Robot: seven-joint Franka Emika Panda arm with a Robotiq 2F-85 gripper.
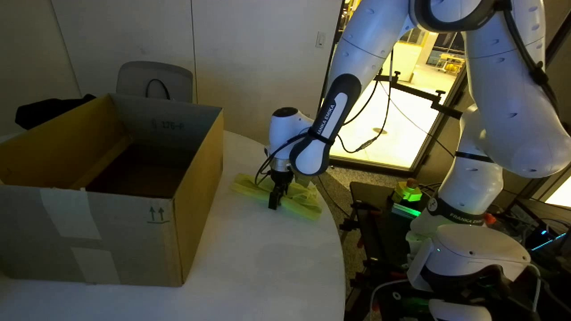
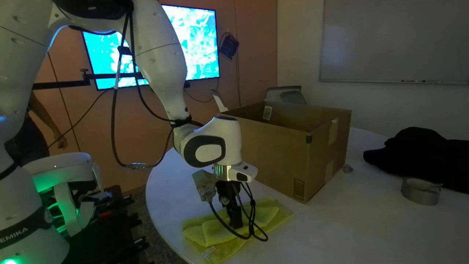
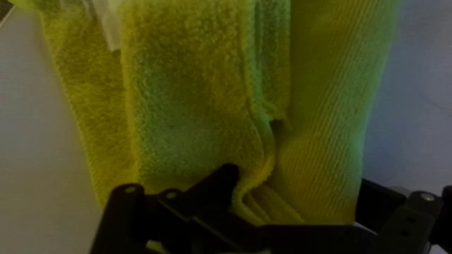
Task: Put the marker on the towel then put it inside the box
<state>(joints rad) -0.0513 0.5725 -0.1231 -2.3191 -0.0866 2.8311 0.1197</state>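
Note:
The yellow-green towel (image 1: 303,203) lies folded on the white table beside the box; it also shows in an exterior view (image 2: 207,234) and in the wrist view (image 3: 194,106). My gripper (image 1: 278,199) points down at the towel, its fingertips at table height. In the wrist view the gripper (image 3: 298,183) is open, with part of the towel between its fingers. One finger presses into a fold; the other is at the towel's edge. The brown cardboard box (image 1: 196,223) stands open; it also shows in an exterior view (image 2: 271,157). The marker is hidden or out of view.
A whitish tag (image 3: 109,28) shows on the towel. A roll of tape (image 2: 420,191) and a black cloth item (image 2: 421,157) lie on the table (image 1: 267,267) past the box. The table's curved edge is close to the towel. Cables (image 2: 253,209) hang by the gripper.

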